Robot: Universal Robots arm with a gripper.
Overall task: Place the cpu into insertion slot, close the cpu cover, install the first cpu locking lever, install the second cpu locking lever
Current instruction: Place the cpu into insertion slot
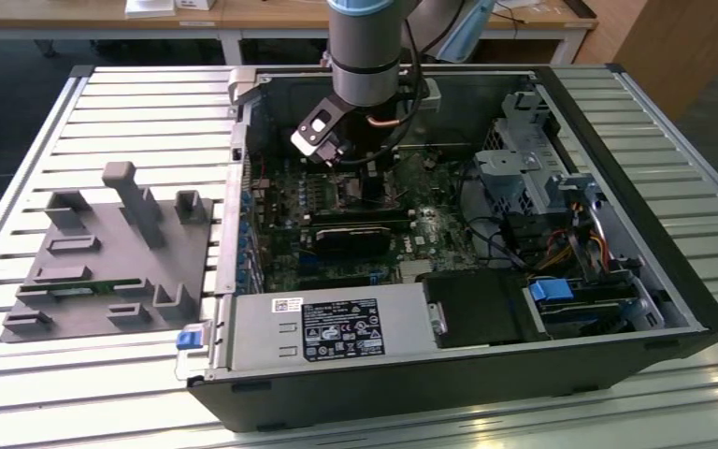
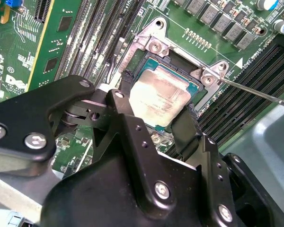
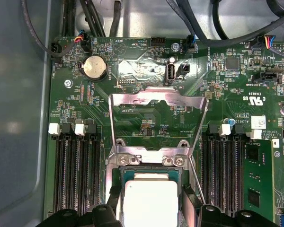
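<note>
In both wrist views the cpu [image 2: 158, 101] [image 3: 150, 198], a flat square chip with a silver-grey top, sits between my two black fingers [image 2: 126, 81] at the insertion slot [image 3: 173, 174]. I cannot tell whether it rests fully in the slot. My gripper [image 2: 157, 97] [image 3: 151, 204] [image 1: 366, 178] is open around the chip's two opposite edges. The cpu cover [image 3: 156, 100], a thin silver frame, stands swung up and open behind the slot. A thin wire locking lever [image 2: 255, 93] [image 3: 195, 177] runs off beside the socket, unlatched.
Long black memory slots [image 3: 78, 184] [image 3: 222, 179] flank the socket on both sides. In the exterior view the open computer case [image 1: 247, 122] lies on a slatted table with a power supply [image 1: 334, 323], a drive cage [image 1: 546, 178] and a black block [image 1: 352, 234]. A grey fixture [image 1: 109, 253] sits left.
</note>
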